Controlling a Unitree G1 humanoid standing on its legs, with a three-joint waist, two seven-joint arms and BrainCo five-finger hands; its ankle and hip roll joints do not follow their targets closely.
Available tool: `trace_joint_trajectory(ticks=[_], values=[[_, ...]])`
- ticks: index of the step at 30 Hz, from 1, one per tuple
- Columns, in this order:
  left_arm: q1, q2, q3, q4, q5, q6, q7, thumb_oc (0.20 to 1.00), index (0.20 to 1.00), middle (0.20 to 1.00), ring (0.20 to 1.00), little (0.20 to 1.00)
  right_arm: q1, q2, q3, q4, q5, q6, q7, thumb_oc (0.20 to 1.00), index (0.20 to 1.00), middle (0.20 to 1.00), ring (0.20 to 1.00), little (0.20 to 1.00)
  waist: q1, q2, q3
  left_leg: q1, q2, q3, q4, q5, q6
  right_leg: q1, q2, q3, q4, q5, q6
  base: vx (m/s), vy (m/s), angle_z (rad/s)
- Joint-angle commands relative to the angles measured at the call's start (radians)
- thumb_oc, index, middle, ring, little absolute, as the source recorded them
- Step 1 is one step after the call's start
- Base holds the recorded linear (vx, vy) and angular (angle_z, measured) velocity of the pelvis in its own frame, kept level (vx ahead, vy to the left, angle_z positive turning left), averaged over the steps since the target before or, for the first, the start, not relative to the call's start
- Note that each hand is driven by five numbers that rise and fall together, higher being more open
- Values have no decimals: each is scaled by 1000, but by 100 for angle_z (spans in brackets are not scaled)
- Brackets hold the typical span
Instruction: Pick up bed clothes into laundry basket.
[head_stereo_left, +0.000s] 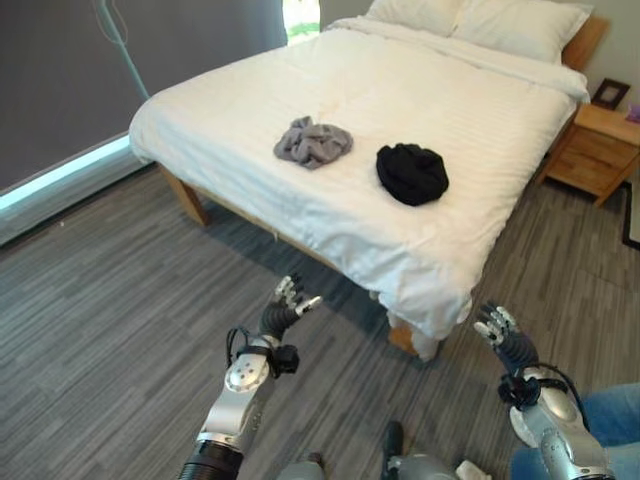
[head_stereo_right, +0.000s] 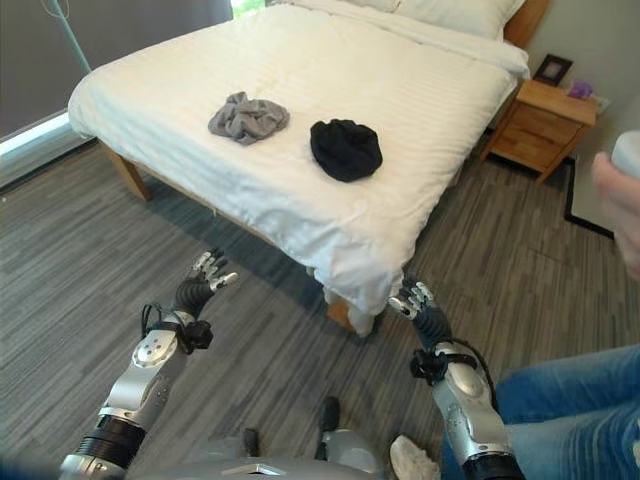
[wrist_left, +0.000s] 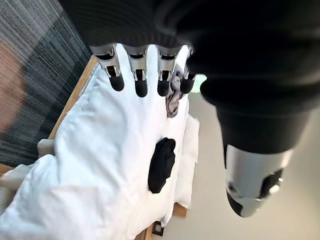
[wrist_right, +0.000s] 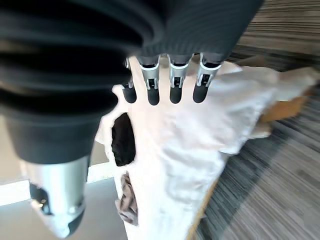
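Left eye view: bed corner (head_stereo_left: 425, 300) between both hands — fingers relaxed, empty; nightstand (head_stereo_left: 598, 150) beside bed.

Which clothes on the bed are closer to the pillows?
The black clothes. They lie further up the bed toward the pillows than the grey clothes.

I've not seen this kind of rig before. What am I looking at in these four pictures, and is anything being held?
A two-armed humanoid robot stands on the wood-look floor at the foot of a bed. Two pictures come from cameras in its head, looking down; the other two from cameras on each wrist, looking along the fingers. The left hand and right hand are raised over the floor, fingers relaxed, holding nothing. On the white bedding lie a crumpled grey garment and a black garment, apart from each other. A wooden nightstand stands beside the bed. A person's jeans-clad leg shows at the robot's right.
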Motion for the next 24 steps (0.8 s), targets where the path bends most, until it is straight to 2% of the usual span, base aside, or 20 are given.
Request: trace_joint_trajectory(ticks=[1, 6, 7, 10, 12, 14, 18, 24], values=[[4, 40, 15, -40, 3, -40, -19, 1000, 1000, 1000, 1000, 1000, 15, 31, 4, -62, 60, -42, 28, 1000, 1000, 1000, 1000, 1000, 1, -17, -85, -5, -17, -47, -22, 91, -42, 178, -66, 3, -273, 50, 68, 30, 30, 9], [20, 41, 25, -40, 0, -42, -17, 1000, 1000, 1000, 1000, 1000, 23, 41, 17, -74, 55, -39, 33, 1000, 1000, 1000, 1000, 1000, -4, -8, -91, 23, -12, -40, -31, 84, -39, 173, -65, 20, -259, 39, 68, -7, 27, -13], [133, 5, 164, -58, -42, -33, 28, 1000, 1000, 1000, 1000, 1000, 68, 23, -98, -29, 109, -49, -42, 1000, 1000, 1000, 1000, 1000, -11, 8, -63, 45, 26, 33, -21, 70, -68, 181, -13, -62, -259, -15, 43, -58, 39, -11], [116, 11, 156, -60, -37, -32, 30, 1000, 1000, 1000, 1000, 1000, 70, 21, -128, -29, 50, -54, -84, 1000, 1000, 1000, 1000, 1000, -31, 21, -84, 52, 14, 32, -102, 74, -59, 168, -12, -60, -255, -7, 51, -62, 59, -3], [98, 18, 151, -78, -44, -39, 48, 1000, 1000, 1000, 1000, 1000, 57, 48, -146, -42, 101, -79, -127, 1000, 1000, 1000, 1000, 1000, -39, 28, -96, 61, 4, 27, -129, 79, -50, 164, -18, -62, -256, 4, 54, -83, 111, 2], [101, 26, 160, -88, -45, -38, 53, 1000, 1000, 1000, 1000, 1000, 38, 63, -143, -39, 116, -80, -125, 1000, 1000, 1000, 1000, 1000, -37, 29, -97, 67, -3, 22, -137, 80, -43, 168, -24, -65, -258, 9, 55, -54, 113, 3], [123, 53, 192, -96, -10, -45, 44, 1000, 1000, 1000, 1000, 1000, -3, 40, -124, -40, 75, -69, -90, 1000, 1000, 1000, 1000, 1000, -10, 24, -98, 66, -21, 9, -119, 64, -26, 176, -41, -65, -258, 21, 62, -39, 118, 9], [197, 32, 263, -66, -26, -48, 62, 1000, 1000, 1000, 1000, 1000, -52, 50, -116, -48, 67, -75, -83, 1000, 1000, 1000, 1000, 1000, 26, 21, -90, 64, -55, 8, -88, 29, 4, 176, -86, -71, -231, 37, 84, -12, 121, 3]])
